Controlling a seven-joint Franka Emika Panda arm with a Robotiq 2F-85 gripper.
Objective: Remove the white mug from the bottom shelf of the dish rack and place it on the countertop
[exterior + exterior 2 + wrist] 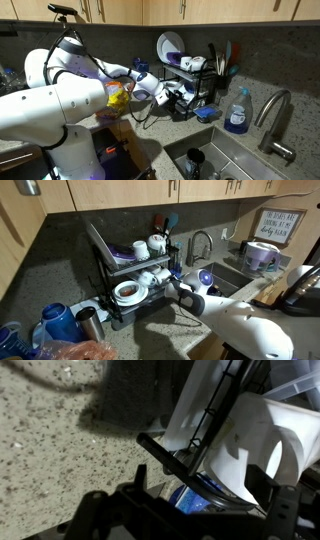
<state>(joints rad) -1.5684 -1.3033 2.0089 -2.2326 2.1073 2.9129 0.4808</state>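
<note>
Gripper [179, 284]: black, on a white arm [245, 320], held at the open front of the lower tier of the dish rack [103, 260]; jaws apart, the wrist view showing dark fingers [105, 515] at either lower corner with a gap between them; nothing clamped. White mug [252, 448]: on the bottom shelf of the rack, behind the black wires and directly ahead of the gripper; seen in an exterior view [152, 277] just beside the gripper's tip; whether any finger touches it cannot be told, the wrist view being dark and blurred. White bowl [128, 292]: white-rimmed, on the same bottom shelf, beside the mug on the side away from the gripper. Upper tier: two white cups [157, 246] side by side; a purple plate [120, 253] leaning next to them; utensils [160, 225] standing upright at the back. Worktop [50, 430]: speckled stone, bearing the rack; in the wrist view it lies bare beside the rack frame. Sink [235, 165]: stainless, set into the worktop next to the rack; faucet [272, 115] curved over it; blue soap bottle [237, 112] standing between rack and faucet. Framed sign [277, 225]: propped against the wall, well apart from the rack. Blue bottle [55, 320] and metal can [88, 323]: on the worktop near the rack's far end.
</note>
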